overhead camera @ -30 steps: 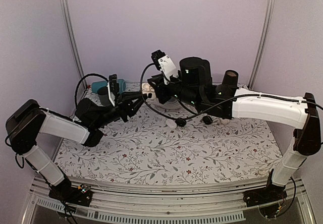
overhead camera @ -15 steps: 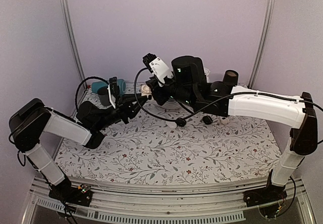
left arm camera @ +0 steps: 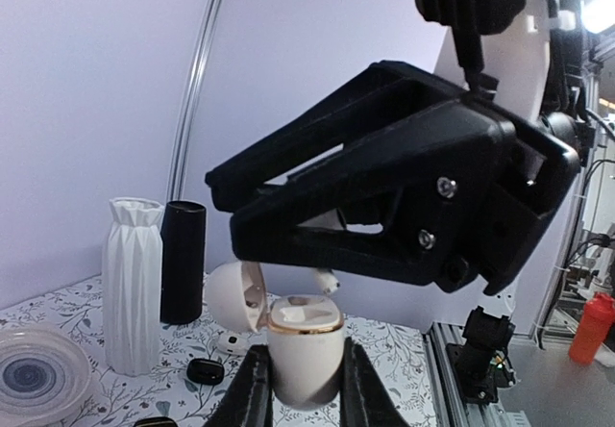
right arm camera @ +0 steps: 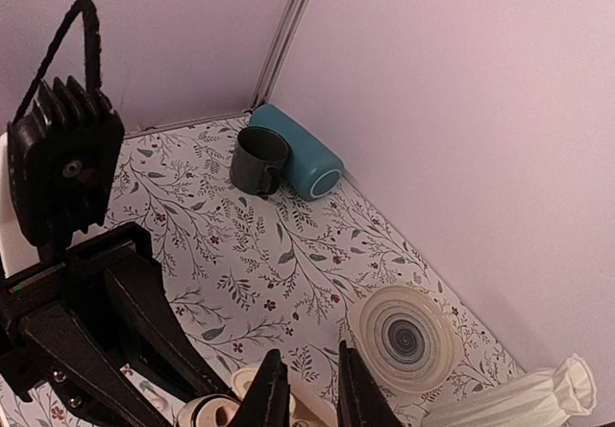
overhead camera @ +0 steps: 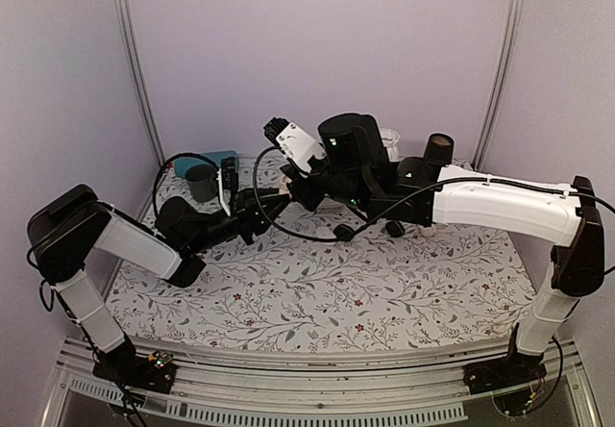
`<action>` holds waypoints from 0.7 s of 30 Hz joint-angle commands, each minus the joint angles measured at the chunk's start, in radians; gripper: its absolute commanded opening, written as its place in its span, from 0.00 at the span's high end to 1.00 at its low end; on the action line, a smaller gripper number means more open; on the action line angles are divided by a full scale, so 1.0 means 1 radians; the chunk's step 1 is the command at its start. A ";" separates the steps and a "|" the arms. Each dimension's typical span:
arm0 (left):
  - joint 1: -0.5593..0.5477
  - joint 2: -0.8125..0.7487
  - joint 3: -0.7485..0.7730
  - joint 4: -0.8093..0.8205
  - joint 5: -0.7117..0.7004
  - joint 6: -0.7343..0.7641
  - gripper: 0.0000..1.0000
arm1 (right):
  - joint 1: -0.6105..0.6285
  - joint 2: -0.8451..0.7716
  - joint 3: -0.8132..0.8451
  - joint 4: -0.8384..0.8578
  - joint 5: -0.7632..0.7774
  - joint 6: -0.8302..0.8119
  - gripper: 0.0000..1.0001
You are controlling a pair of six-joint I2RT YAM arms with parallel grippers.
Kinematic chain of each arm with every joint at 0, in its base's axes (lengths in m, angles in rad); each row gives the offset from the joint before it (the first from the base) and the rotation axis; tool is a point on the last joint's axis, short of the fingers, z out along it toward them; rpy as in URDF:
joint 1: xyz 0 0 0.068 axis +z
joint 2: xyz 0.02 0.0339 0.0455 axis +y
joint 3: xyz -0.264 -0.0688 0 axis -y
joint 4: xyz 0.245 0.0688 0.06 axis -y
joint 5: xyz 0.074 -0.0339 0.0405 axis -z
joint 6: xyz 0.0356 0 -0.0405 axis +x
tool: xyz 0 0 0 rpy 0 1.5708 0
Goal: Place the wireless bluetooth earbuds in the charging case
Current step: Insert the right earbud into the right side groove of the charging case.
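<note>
From above, the left tool [overhead camera: 273, 197] hangs over the table [overhead camera: 384, 292], toward the far edge and left of the middle, closed on the charging case [overhead camera: 282, 192]. The right tool [overhead camera: 295, 184] meets it from the right, just beside and slightly above the case. A dark mug [overhead camera: 202, 181] and a teal cylinder [overhead camera: 227, 158] sit in the far-left corner. A white vase [overhead camera: 389, 142] and a black cylinder [overhead camera: 438, 146] stand along the far edge, right of the middle. A black pod [overhead camera: 394, 227] lies on the table under the right arm.

In the left wrist view, the left tool's fingers [left arm camera: 254, 389] clamp the case upright on both sides, its lid tipped open to the left. A small white earbud [left arm camera: 325, 277] shows just above the open case, right under the black body of the right tool. A plate [left arm camera: 34, 369] lies on the table beside the vase.

In the right wrist view, the right tool's fingers stand narrow, close together, over the open case. Whether they pinch the earbud I cannot tell. The mug touches the teal cylinder in the corner.
</note>
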 commanded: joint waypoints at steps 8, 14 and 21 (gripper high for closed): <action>-0.015 0.004 0.031 0.297 0.012 0.018 1.00 | 0.003 -0.078 -0.057 0.077 0.081 -0.043 0.94; -0.016 -0.012 0.034 0.298 -0.015 -0.008 1.00 | 0.002 -0.101 -0.086 0.104 0.117 -0.099 0.93; -0.017 -0.008 0.057 0.297 -0.014 -0.036 1.00 | 0.004 -0.103 -0.095 0.101 0.094 -0.106 0.93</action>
